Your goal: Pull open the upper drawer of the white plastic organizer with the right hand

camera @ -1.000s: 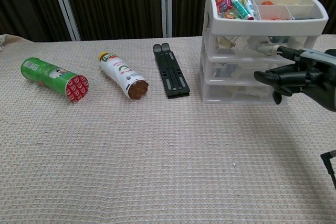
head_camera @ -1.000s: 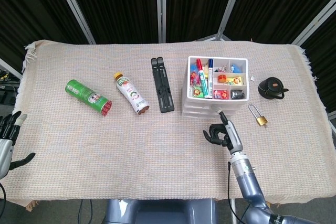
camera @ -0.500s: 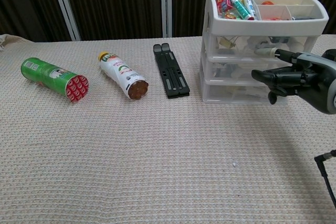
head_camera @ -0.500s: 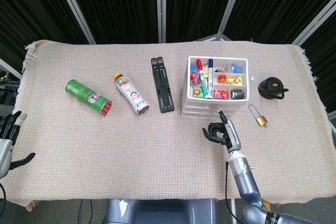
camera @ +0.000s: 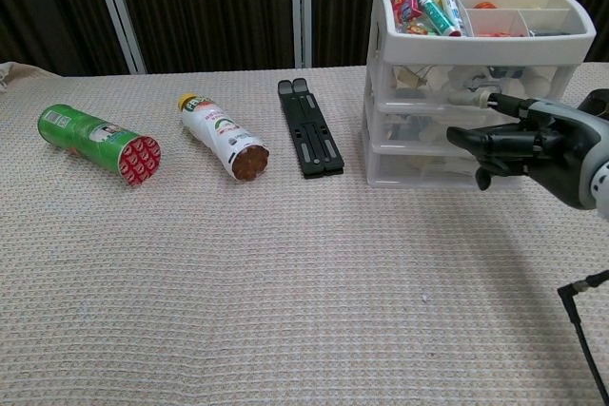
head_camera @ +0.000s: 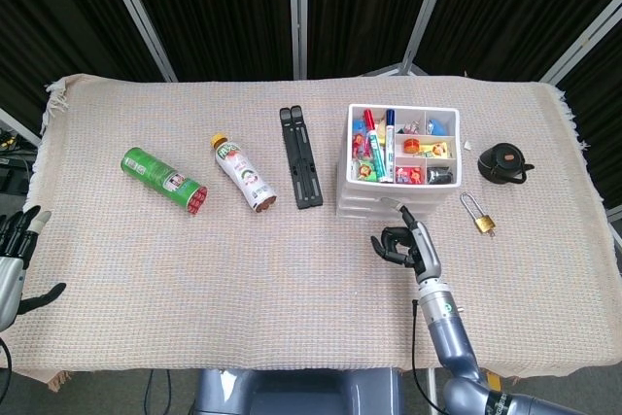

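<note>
The white plastic organizer point(head_camera: 346, 191) point(camera: 381, 154) stands right of centre, with a top tray of markers and small items over stacked clear drawers. Its upper drawer point(camera: 428, 78) looks pushed in. My right hand point(head_camera: 403, 245) point(camera: 519, 145) hovers just in front of the drawer fronts, fingers half-curled toward the left and holding nothing. One pale-tipped finger point(camera: 468, 98) stretches out to about the height of the upper drawer's lower edge; I cannot tell whether it touches. My left hand point(head_camera: 12, 259) hovers by the table's lower left edge, fingers spread and empty.
A green can point(head_camera: 163, 180) and a white bottle point(head_camera: 243, 174) lie on the left. A black folded stand point(head_camera: 300, 156) lies beside the organizer. A brass padlock point(head_camera: 480, 216) and a small black pot point(head_camera: 503, 162) sit to the organizer's right.
My right hand has slid left along the organizer's front and slightly closer to the drawers. The drawers and the left hand have not moved.
</note>
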Tool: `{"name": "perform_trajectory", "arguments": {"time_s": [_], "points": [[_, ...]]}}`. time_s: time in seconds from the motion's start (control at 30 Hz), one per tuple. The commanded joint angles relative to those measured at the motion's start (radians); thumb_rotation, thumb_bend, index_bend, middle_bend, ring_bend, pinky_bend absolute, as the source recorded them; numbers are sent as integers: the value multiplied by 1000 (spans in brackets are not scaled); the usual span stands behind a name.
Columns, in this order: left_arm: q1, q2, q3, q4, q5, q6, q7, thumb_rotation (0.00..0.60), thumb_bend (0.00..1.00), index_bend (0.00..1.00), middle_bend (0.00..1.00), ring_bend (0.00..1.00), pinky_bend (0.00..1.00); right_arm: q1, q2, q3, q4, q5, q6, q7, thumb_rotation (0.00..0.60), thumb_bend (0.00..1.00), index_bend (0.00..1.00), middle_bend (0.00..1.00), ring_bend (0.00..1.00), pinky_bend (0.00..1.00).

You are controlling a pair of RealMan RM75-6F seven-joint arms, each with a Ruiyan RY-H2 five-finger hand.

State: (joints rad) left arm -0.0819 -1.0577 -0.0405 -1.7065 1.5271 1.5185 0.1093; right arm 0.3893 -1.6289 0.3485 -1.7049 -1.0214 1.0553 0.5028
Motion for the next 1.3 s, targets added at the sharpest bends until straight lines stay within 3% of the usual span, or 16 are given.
{"name": "perform_trajectory", "arguments": {"time_s": [0.03,0.9,1.3], "points": [[0,0,0,0,0,0,-1,600,19,0,0,0,0,1,-4,1,3,2,-3,1,600,293,222,795,852,686],[-3,1,6,-4,4,-9,6,600,18,0,0,0,0,20,-51,39,43,44,-13,-8,600,293,202,795,852,686],[-6,-2,9,-3,9,-14,10,600,18,0,0,0,0,40,-88,54,60,61,-7,-38,600,305,245,795,852,686]]}}
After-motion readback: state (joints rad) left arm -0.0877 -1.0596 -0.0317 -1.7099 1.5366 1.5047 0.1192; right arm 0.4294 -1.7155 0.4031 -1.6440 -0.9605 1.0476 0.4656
